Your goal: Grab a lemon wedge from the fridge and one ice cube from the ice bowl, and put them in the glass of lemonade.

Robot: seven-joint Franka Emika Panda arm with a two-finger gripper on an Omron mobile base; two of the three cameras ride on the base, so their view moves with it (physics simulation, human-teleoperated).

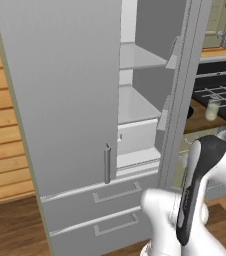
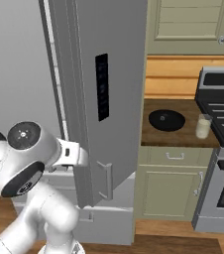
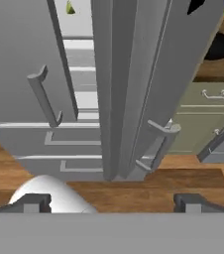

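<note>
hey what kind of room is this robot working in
Most likely a home kitchen: a tall grey fridge with one door swung open, a black stove beside a wooden counter, and beige cabinets underneath. A glass of lemonade stands on the counter.

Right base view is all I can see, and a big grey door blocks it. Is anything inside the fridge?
Observer: The left base view shows pale shelves inside the fridge.
Operator: Any lemon in there?
Observer: The hand view shows a tiny yellow-green lemon wedge high up, in the gap between the doors.
Operator: Is the robot's claw holding something?
Observer: No, the gripper is open, with nothing between its fingers.
</note>
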